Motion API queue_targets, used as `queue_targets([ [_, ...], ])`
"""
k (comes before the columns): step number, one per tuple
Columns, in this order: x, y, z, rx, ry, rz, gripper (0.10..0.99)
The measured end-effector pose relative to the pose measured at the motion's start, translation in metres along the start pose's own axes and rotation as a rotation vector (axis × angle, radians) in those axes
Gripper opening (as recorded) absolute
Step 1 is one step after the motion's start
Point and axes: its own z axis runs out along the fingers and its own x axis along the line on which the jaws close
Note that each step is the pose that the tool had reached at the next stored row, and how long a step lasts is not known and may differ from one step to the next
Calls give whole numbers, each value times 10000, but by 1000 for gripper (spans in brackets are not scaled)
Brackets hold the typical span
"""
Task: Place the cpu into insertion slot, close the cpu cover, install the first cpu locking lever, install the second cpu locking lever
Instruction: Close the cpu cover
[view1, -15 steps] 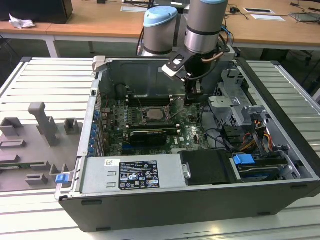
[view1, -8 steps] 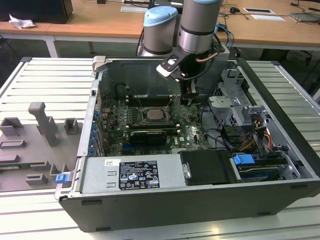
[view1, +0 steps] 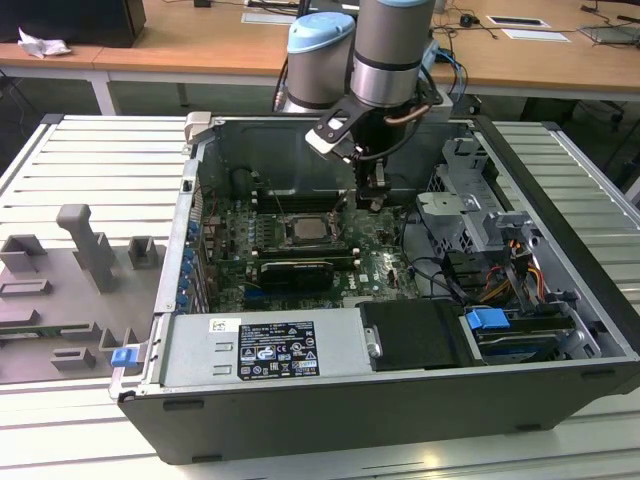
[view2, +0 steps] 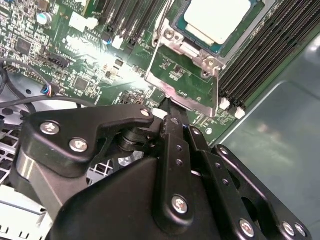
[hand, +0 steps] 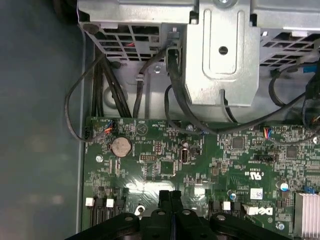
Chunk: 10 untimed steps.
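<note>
On the exterior view's left, grey fixture blocks (view1: 90, 260) stood on the slatted table (view1: 560, 140), outside the open computer case (view1: 190, 190), so they played no part at this moment. Moving to the right inside the case, you could see the cpu (view1: 303, 229) lying flat in the insertion slot (view2: 167, 30) on the green board, with the black graphics card (view1: 295, 272) just beside it. I judged that the first step was done. The cpu cover (view2: 190, 100) was not closed. In the second wrist view its frame stood tilted up from the hinge side, and the bare board showed through its window, not the chip. Further right, the gripper (view1: 372, 200) hung just beside the socket. In both wrist views its fingers (hand: 165, 197) were pressed together and pinched nothing. Their joined tip was at the free edge of the cover, though I could not tell if it touched. I think you kept them together to make one narrow tip for pushing a thin plate. On the exterior view's right stood the metal drive cage (view1: 470, 205).
</note>
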Motion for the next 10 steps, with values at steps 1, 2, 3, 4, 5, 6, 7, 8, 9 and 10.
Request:
queue_targets([
  [1,1,-14,0,0,1,1,106],
  [2,1,-24,0,0,1,0,106],
  [3,2,-41,-1,0,1,-1,106],
  [4,2,-61,-1,0,1,0,106],
  [5,3,-76,-2,0,1,0,106],
  [6,3,-92,-2,0,3,0,106],
  [7,4,-102,-3,0,1,0,106],
  [8,4,-112,-3,0,1,0,106],
  [9,5,-127,-3,0,2,0,106],
  [10,5,-134,-3,0,1,0,106],
])
